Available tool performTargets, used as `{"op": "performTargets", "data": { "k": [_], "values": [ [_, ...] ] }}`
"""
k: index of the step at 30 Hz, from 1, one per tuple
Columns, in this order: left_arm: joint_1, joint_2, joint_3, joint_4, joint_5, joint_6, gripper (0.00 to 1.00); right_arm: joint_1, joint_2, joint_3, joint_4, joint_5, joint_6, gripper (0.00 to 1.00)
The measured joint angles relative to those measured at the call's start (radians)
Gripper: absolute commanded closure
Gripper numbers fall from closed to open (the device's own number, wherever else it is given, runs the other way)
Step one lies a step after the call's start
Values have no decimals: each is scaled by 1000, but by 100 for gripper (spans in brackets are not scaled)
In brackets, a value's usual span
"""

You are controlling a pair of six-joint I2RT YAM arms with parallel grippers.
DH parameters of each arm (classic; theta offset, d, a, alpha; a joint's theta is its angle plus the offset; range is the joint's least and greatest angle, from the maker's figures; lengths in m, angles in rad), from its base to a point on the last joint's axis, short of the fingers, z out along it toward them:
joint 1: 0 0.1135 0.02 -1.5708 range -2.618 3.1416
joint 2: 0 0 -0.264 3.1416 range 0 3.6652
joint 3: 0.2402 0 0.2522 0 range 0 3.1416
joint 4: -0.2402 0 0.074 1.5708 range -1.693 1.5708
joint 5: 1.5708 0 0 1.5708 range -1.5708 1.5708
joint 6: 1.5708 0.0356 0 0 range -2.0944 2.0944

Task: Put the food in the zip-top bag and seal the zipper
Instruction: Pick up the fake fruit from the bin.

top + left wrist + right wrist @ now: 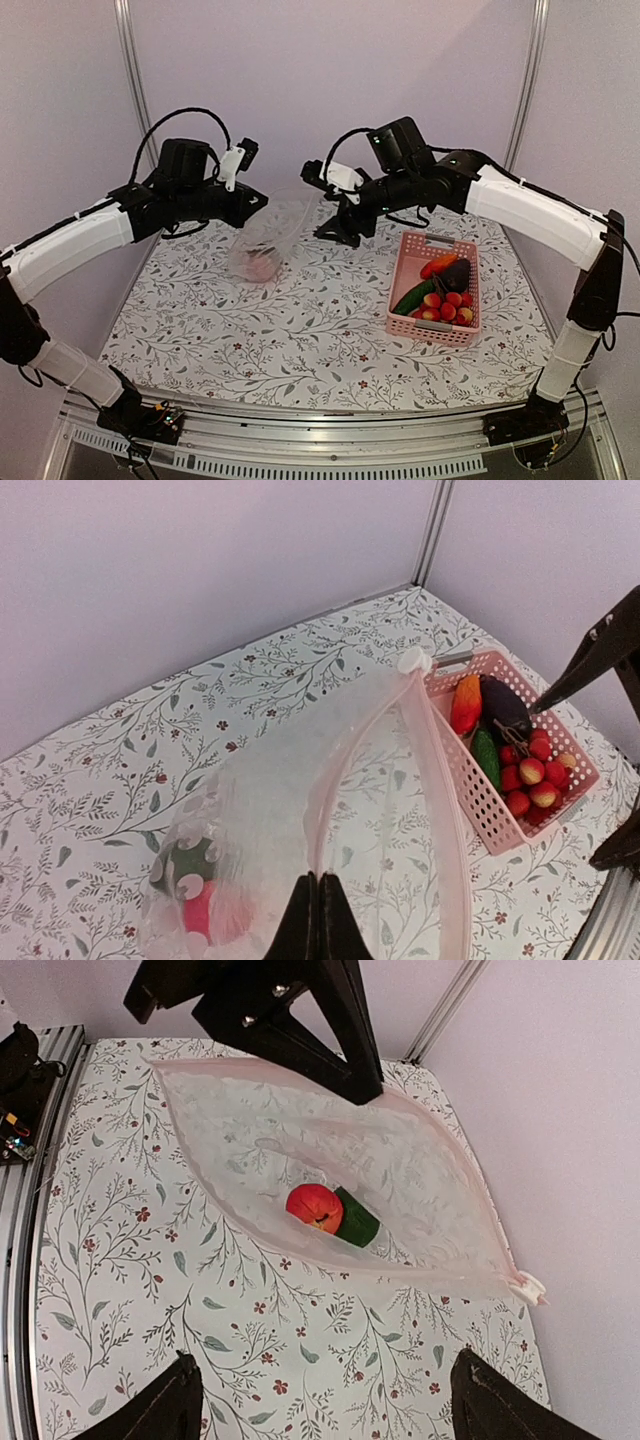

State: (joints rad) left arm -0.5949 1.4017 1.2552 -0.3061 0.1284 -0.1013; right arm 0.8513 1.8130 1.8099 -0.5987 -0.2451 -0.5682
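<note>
Floral-print table (300,330): left gripper (318,890) clamps clear crinkly zip-top bag (400,1160) open beside pink slotted basket (470,780); right gripper (327,1360), fingers apart and empty, should next reach for the bag's rim.

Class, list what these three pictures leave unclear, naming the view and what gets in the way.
1. Left wrist view: crinkled plastic of the zip-top bag blurs the dark green item and red ball.
2. Right wrist view: the top edge cuts off the left gripper above its fingers.
3. Top view: food in the bag is too blurred by the plastic to tell apart.
</note>
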Motion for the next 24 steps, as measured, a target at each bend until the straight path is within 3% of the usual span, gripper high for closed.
{"op": "performTargets", "data": {
  "k": [4, 8, 17, 24],
  "values": [
    [3, -55, -13, 11, -30, 5, 100, -34, -131, -122, 23, 16, -32, 18],
    [20, -106, -48, 48, -31, 4, 100, -151, -224, -254, 47, 13, -41, 22],
    [24, 11, -18, 28, 0, -5, 100, -457, -302, -552, 25, 0, -6, 31],
    [24, 10, -18, 31, 0, -5, 100, -551, -398, -665, 17, -6, 43, 42]
  ]
}}
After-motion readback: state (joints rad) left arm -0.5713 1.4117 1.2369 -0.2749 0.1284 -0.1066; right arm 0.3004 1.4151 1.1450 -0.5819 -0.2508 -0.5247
